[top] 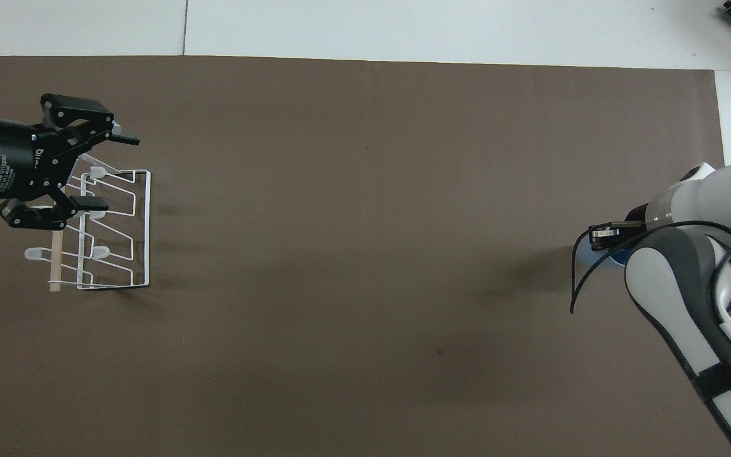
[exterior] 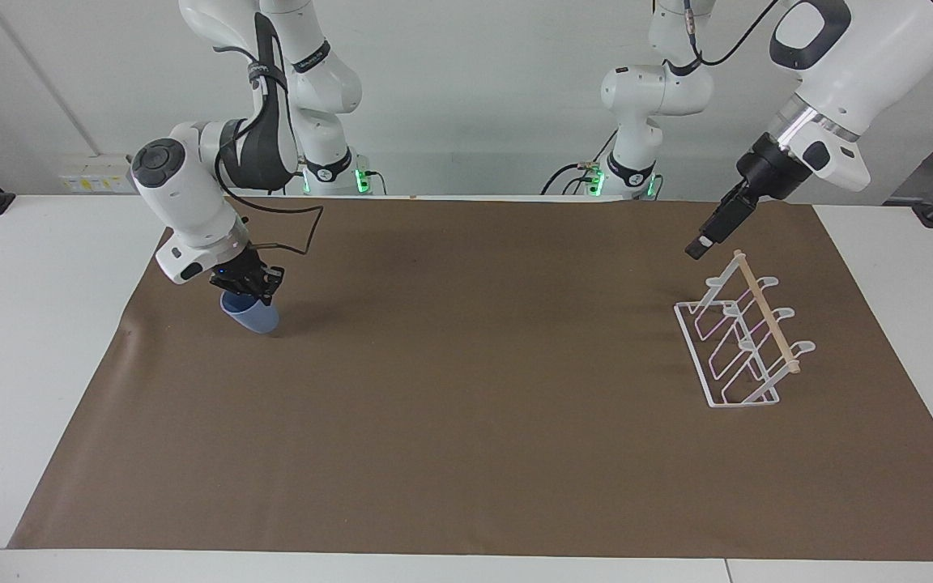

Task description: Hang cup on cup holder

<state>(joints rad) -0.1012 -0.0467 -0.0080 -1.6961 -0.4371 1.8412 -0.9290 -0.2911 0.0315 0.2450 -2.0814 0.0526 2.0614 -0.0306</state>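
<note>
Gripping the small light-blue plastic cup (exterior: 251,314) by its rim, the right gripper (exterior: 244,290) is seen clenched on it, and the cup is tilted. The cup is held just above the big brown paper mat (exterior: 466,389), at the right arm's end of the table, well apart from the white wire cup holder with the light wooden stick along its top (exterior: 743,340). That cup holder is taken as the landmark: it stands on the mat at the left arm's end of the table, and nothing is hung on its looped prongs. The left gripper (top: 107,170) is held up in the air over the cup holder, with its two fingers spread wide apart and nothing between them. In the overhead view the cup (top: 601,258) is mostly hidden under the right gripper (top: 601,233).
</note>
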